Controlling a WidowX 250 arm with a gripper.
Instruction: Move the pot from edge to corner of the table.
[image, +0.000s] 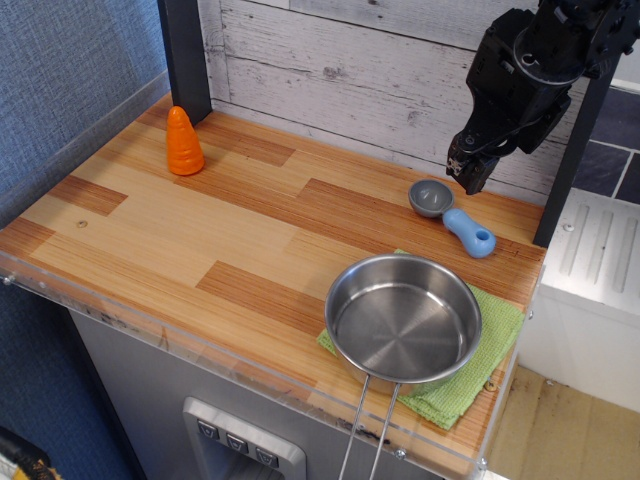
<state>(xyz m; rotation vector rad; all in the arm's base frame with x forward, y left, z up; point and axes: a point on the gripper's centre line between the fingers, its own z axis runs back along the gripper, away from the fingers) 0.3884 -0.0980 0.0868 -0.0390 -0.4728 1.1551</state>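
Note:
The pot (403, 318) is a shallow shiny steel pan. It sits on a green cloth (492, 345) near the front right edge of the wooden table (170, 230). Its long wire loop handle (368, 430) sticks out over the clear front rim. My gripper (466, 170) is black and hangs in the air at the back right, well above and behind the pot, over the small scoop. It holds nothing. I cannot tell whether its fingers are open or shut.
A small grey scoop with a blue handle (450, 213) lies at the back right, below the gripper. An orange cone-shaped carrot toy (183, 142) stands at the back left. A white plank wall (340, 60) runs behind, with dark posts (186, 55) at the back corners.

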